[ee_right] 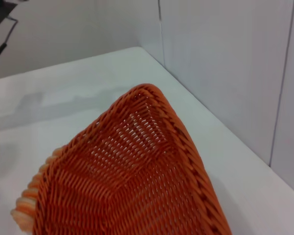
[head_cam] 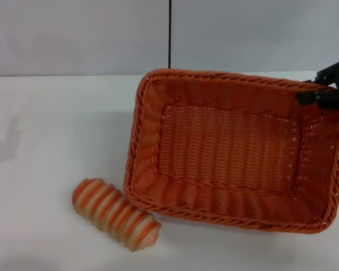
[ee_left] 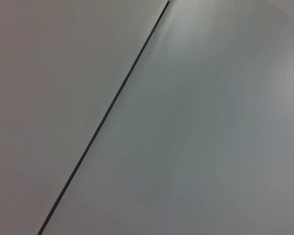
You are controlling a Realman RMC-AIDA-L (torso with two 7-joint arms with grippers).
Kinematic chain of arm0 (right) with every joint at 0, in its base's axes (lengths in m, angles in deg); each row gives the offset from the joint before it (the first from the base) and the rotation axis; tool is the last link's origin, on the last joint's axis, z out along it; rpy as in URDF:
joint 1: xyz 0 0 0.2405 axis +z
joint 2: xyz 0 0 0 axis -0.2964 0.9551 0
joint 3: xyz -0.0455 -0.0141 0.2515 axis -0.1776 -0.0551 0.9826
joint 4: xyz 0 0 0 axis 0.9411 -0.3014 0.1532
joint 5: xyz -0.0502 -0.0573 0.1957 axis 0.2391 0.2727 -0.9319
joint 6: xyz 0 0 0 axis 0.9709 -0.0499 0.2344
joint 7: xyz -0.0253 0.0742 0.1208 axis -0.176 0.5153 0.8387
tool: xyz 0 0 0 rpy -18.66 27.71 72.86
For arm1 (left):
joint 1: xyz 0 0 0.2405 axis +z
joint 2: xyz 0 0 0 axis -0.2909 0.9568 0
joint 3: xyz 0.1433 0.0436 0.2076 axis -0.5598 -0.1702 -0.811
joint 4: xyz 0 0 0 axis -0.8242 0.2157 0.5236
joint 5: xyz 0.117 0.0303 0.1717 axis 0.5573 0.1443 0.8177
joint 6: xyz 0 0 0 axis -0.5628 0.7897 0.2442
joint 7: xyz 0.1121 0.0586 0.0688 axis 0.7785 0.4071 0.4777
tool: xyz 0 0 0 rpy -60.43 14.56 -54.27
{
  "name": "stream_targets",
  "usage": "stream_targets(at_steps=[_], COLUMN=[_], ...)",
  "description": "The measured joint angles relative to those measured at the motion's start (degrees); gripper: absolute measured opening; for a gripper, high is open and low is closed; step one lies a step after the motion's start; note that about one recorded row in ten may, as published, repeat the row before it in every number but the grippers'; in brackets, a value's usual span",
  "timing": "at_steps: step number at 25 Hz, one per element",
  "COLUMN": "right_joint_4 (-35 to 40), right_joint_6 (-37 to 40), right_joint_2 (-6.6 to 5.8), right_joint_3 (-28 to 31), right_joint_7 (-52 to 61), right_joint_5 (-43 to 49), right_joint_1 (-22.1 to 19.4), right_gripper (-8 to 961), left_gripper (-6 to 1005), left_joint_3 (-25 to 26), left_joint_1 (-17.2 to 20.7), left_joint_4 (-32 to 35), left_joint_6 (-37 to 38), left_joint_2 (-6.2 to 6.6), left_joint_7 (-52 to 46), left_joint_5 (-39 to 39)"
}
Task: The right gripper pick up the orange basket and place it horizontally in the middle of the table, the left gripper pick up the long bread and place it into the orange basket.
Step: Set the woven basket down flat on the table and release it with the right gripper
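Observation:
The orange basket (head_cam: pixel 231 149) is held tilted above the white table (head_cam: pixel 51 141), right of centre, its long side running roughly left to right and its inside empty. My right gripper (head_cam: pixel 319 96) is at the basket's far right corner, shut on the braided rim. The right wrist view looks along the basket (ee_right: pixel 132 166) toward its far corner. The long bread (head_cam: pixel 116 213), striped orange and cream, lies on the table just off the basket's near left corner, apart from it. A bit of the long bread (ee_right: pixel 23 208) peeks past the rim in the right wrist view. My left gripper shows at the top left of the right wrist view.
A light grey wall with a dark vertical seam (head_cam: pixel 170 34) stands behind the table. The left wrist view shows only that wall and its seam (ee_left: pixel 108 112).

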State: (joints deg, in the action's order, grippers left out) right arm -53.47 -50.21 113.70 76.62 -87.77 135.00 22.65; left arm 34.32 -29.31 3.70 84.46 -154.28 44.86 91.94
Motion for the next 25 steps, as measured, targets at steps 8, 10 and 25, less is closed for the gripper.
stream_targets(at_steps=[8, 10, 25], right_joint_4=[0.0, -0.2, 0.0], right_joint_6=[-0.9, -1.1, -1.6], right_joint_2=[0.22, 0.38, 2.85], right_joint_3=[0.1, 0.1, -0.3], right_joint_7=[-1.6, -2.2, -3.8], right_joint_5=[-4.4, -6.1, -8.2], right_joint_1=[-0.9, -1.3, -0.4], right_gripper=[169, 169, 168], left_gripper=[592, 592, 591], left_joint_3=[0.0, 0.1, 0.4], left_joint_1=[-0.6, -0.6, -1.5], left_joint_4=[0.0, 0.0, 0.0], left_joint_6=[-0.7, -0.7, -2.1], left_joint_2=[0.0, 0.03, 0.09], left_joint_7=[0.1, 0.1, 0.2], left_joint_5=[0.0, 0.0, 0.0])
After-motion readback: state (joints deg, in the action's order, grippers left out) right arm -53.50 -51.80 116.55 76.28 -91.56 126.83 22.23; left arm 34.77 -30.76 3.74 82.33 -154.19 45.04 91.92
